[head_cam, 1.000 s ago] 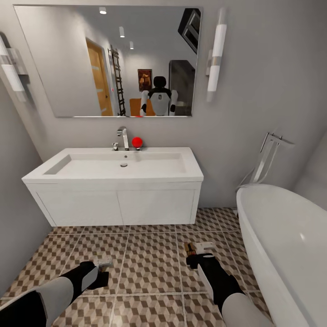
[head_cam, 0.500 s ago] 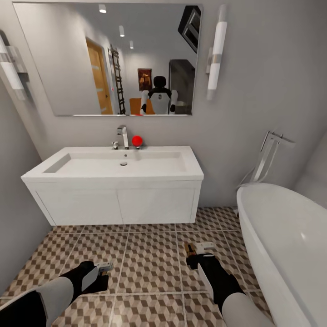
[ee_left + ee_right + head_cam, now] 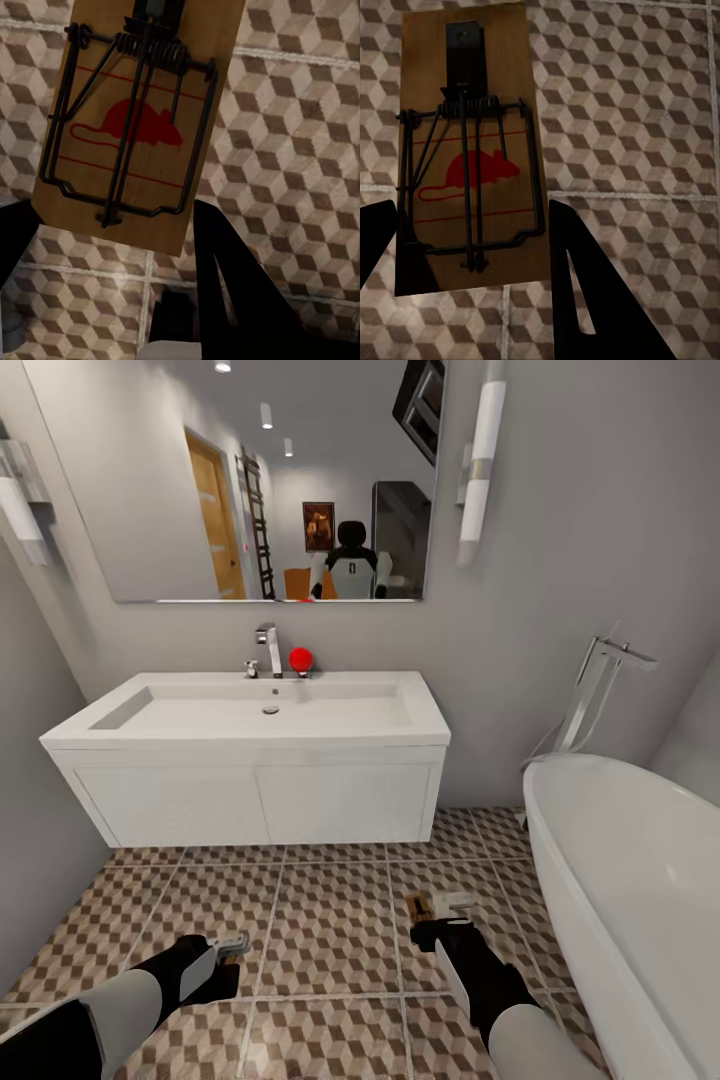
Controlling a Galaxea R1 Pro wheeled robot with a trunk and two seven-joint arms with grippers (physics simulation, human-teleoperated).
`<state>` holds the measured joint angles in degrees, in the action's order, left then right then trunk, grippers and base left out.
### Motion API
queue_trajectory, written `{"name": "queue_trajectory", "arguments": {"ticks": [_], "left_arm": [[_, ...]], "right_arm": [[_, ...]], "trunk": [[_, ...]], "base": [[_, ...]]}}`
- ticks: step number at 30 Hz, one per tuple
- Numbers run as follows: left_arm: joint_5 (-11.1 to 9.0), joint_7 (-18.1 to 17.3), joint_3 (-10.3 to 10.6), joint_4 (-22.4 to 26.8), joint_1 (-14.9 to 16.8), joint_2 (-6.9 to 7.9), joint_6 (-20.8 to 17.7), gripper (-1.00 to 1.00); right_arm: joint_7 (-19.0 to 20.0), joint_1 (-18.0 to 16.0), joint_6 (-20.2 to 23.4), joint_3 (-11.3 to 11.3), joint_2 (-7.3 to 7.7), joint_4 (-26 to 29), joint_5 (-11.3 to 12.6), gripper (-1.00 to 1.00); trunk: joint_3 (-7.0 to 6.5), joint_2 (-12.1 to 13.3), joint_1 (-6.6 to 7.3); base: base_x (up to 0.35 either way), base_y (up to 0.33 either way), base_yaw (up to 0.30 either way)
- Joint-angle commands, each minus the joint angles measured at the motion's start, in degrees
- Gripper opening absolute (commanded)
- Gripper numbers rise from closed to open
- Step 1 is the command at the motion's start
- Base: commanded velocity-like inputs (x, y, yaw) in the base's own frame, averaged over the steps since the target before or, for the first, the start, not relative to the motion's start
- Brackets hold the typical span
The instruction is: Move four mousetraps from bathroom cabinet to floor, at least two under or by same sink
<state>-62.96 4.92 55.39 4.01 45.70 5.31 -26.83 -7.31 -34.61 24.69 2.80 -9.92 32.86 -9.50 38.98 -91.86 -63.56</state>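
The white sink (image 3: 250, 712) with its chrome tap (image 3: 268, 650) tops a white vanity straight ahead. In front of it lies the cube-patterned bathroom floor (image 3: 330, 930). My left gripper (image 3: 228, 950) is well above the tiles, shut on a tan mousetrap (image 3: 135, 120) with a black wire spring and a red mouse print. A second mousetrap (image 3: 469, 150) is in my right gripper (image 3: 432, 920), which is shut on it well above the floor near the bathtub. Dark fingers (image 3: 225, 285) (image 3: 577, 262) flank both traps. The cabinet is out of view.
A white bathtub (image 3: 640, 880) with a standing chrome tap (image 3: 595, 690) fills the right side. A grey wall (image 3: 30, 840) closes the left. A red ball (image 3: 300, 658) sits beside the sink's tap. The mirror (image 3: 250, 480) reflects me and a doorway.
The camera has moved closer, so the sink and mirror sit higher in the picture. Both grippers keep their traps and stay at about the same height over the tiles.
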Motion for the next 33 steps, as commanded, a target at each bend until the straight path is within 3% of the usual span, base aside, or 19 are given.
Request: {"name": "queue_trajectory", "arguments": {"ticks": [1,9,16,18,21,25,29,33], "left_arm": [[-0.38,0.58,0.33,0.26,0.00,0.09,0.38,-1.00],[-0.33,0.53,0.43,0.26,0.00,0.65,8.17,-1.00],[-0.33,0.49,0.55,0.24,0.00,0.72,9.89,-1.00],[-0.33,0.49,0.71,0.17,0.00,0.87,13.90,-1.00],[-0.33,0.54,1.15,-0.02,0.00,1.54,23.83,-1.00],[-0.33,0.50,1.55,-0.11,0.00,2.50,30.18,-1.00],[-0.33,0.45,1.32,0.04,0.00,3.47,31.59,-1.00],[-0.33,0.50,1.20,0.17,0.24,2.98,29.96,-1.00]], "right_arm": [[-0.08,-0.02,0.29,0.27,-0.08,0.09,-0.43,-1.00],[0.01,-0.02,0.28,0.20,-0.08,0.09,-0.47,-1.00],[0.01,-0.02,0.28,0.19,-0.08,0.09,-0.51,-1.00],[0.01,-0.02,0.26,0.18,-0.08,0.09,-0.51,-1.00],[0.06,-0.02,0.09,0.18,-0.08,0.09,-0.56,-1.00],[0.22,-0.02,-1.06,0.03,-0.08,0.13,-0.65,-1.00],[0.25,-0.02,-6.31,-1.75,-0.08,0.92,-0.68,-1.00],[-0.02,-1.38,-8.64,-3.00,-0.08,2.15,-0.69,-1.00]], "trunk": [[0.33,-0.44,-0.22],[1.42,-1.25,-0.66],[2.06,-1.25,-0.66],[2.25,-1.25,-0.66],[2.52,-1.25,-0.66],[2.84,-1.25,-0.66],[2.95,-1.25,-0.66],[2.97,-1.25,-0.66]], "base": [[0.000,0.000,0.000],[0.000,0.000,0.000],[0.000,0.000,0.000],[0.000,0.000,0.000],[0.000,0.000,0.000],[0.000,0.000,0.000],[0.000,0.000,0.000],[0.000,0.000,0.000]]}}
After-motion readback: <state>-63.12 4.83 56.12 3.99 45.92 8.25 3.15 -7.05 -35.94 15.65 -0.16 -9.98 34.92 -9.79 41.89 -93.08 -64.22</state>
